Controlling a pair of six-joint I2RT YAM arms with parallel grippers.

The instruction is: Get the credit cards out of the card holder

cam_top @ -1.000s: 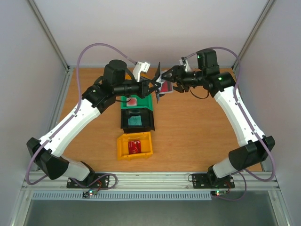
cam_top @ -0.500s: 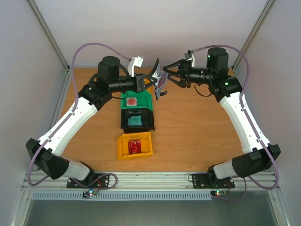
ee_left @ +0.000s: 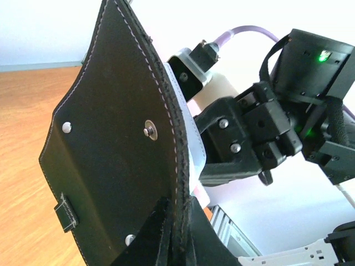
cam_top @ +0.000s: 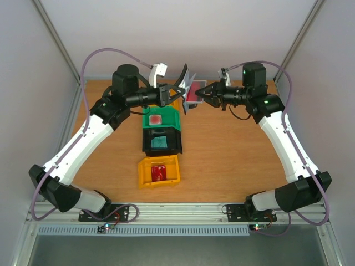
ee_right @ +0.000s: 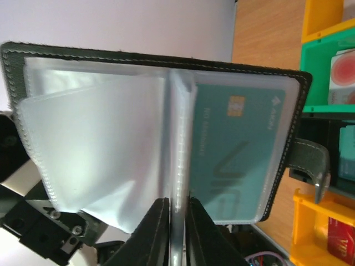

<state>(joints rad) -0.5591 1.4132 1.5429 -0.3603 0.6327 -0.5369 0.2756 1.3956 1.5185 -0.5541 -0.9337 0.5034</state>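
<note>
Left hand [ee_left: 175, 235] clamps the holder [ee_left: 111, 138]. Right hand [ee_right: 176, 221], nearly closed, pinches a clear sleeve [ee_right: 177, 166]. Extraction step: next the left hand lets go of the holder.

Bottom of card holder [ee_left: 111, 138] off-frame

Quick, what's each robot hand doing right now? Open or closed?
Left hand: closed, holding the card holder by its black cover.
Right hand: closed, pinching a clear pocket page inside the card holder.

Bright, even light; card holder [ee_right: 100, 138] sleeves glare white.
</note>
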